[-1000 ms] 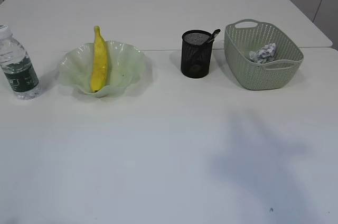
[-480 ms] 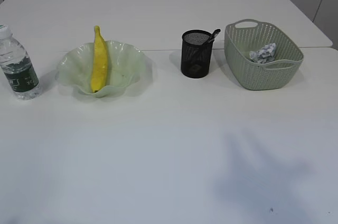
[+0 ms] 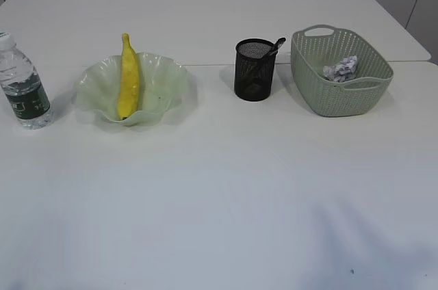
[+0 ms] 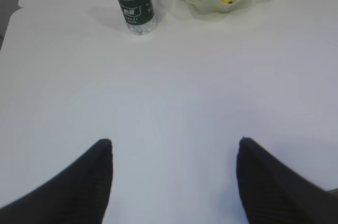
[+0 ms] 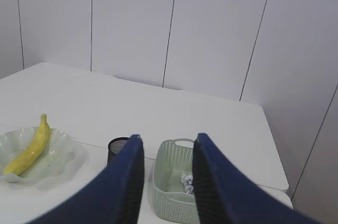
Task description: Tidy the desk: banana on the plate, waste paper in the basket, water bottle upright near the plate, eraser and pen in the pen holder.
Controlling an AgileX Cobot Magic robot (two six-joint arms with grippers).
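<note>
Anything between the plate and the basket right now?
Yes: the pen holder stands between the plate and the basket, apart from both, with a pen sticking out. Clearest in the exterior view.

We see the desk (image 3: 219, 194) as a smooth, matt white top. The plate (image 3: 168, 85) at its ten o'clock is translucent, glossy pale green, and the banana (image 3: 129, 78) on it has smooth, dull yellow skin. The water bottle (image 3: 22, 85) is clear, shiny plastic. The pen holder (image 3: 253, 71) is black wire mesh. The basket (image 3: 328, 91), at two o'clock, is matt woven-pattern plastic holding crumpled waste paper (image 3: 341, 68).
</note>
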